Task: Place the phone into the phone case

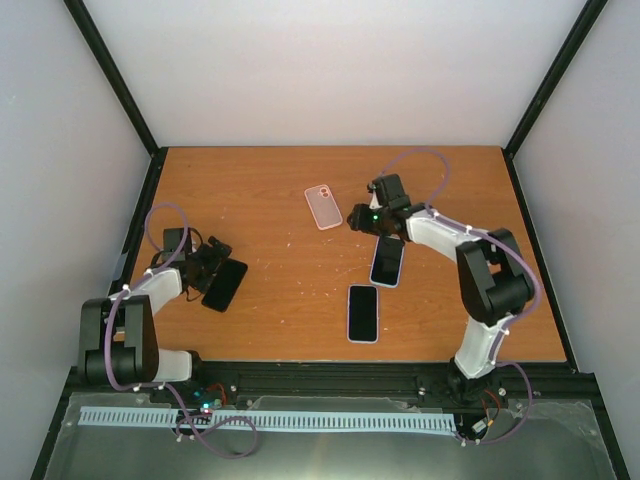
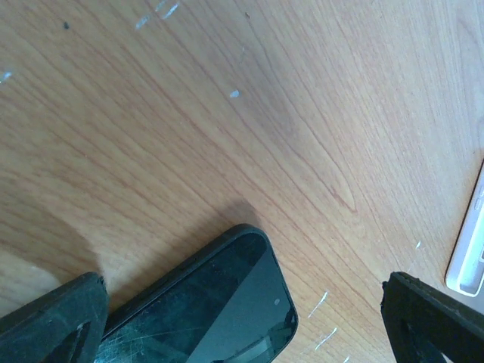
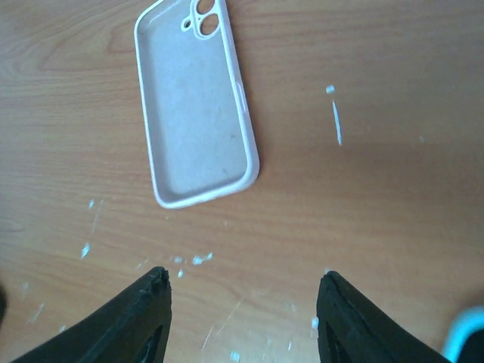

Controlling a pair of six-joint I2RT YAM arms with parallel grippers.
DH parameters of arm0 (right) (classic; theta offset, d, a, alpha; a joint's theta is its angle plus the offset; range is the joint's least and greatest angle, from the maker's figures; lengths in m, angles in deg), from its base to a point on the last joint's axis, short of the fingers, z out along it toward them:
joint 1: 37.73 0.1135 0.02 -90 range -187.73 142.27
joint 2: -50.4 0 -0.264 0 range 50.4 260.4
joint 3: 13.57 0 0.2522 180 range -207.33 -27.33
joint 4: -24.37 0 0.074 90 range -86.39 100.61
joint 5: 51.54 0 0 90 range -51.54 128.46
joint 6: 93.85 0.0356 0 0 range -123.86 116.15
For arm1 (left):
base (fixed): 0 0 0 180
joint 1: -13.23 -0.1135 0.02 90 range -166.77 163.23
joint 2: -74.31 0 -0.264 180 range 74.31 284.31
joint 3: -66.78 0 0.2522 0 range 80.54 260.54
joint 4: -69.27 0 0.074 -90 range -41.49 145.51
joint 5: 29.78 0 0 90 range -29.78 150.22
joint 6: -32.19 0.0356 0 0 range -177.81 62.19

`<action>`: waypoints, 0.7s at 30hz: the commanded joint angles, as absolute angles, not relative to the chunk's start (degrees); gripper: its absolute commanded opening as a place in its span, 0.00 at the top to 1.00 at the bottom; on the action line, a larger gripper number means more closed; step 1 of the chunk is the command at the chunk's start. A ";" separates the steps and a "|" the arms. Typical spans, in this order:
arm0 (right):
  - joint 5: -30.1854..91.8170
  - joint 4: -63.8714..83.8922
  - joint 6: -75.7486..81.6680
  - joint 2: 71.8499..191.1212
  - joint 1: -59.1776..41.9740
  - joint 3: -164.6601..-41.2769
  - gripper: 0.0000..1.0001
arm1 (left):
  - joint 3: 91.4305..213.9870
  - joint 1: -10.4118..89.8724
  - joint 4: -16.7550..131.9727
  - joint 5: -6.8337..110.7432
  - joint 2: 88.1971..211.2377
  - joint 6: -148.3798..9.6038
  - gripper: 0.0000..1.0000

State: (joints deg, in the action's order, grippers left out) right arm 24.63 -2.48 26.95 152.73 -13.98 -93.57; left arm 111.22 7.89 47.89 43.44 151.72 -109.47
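Right gripper (image 3: 243,278), half-open and empty, faces the phone case (image 3: 195,106); left gripper (image 2: 240,283) (wide open, empty) hangs over a black phone (image 2: 219,310); another phone (image 1: 387,261) lies nearby.

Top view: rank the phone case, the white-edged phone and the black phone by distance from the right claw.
1. phone case, just left of the right claw
2. white-edged phone, front centre
3. black phone, far left

case (image 1: 323,207) is laid rear-centre on table (image 1: 280,330), just left of right gripper (image 1: 360,216). rear phone (image 1: 387,261) and front phone (image 1: 363,313) are set nearer, right of centre. left phone (image 1: 224,285) is placed at left gripper (image 1: 208,262).
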 commanded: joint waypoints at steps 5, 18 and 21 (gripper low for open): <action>30.53 -4.23 21.26 163.01 -12.07 -102.12 0.52 | 111.07 8.48 40.50 49.52 149.90 -110.84 0.01; 25.15 -6.75 21.29 176.22 -10.86 -115.44 0.55 | 109.40 8.48 38.97 54.87 149.90 -109.84 0.01; 26.99 -9.29 20.89 178.65 -10.19 -118.67 0.59 | 109.37 8.48 39.10 52.16 150.69 -109.48 0.01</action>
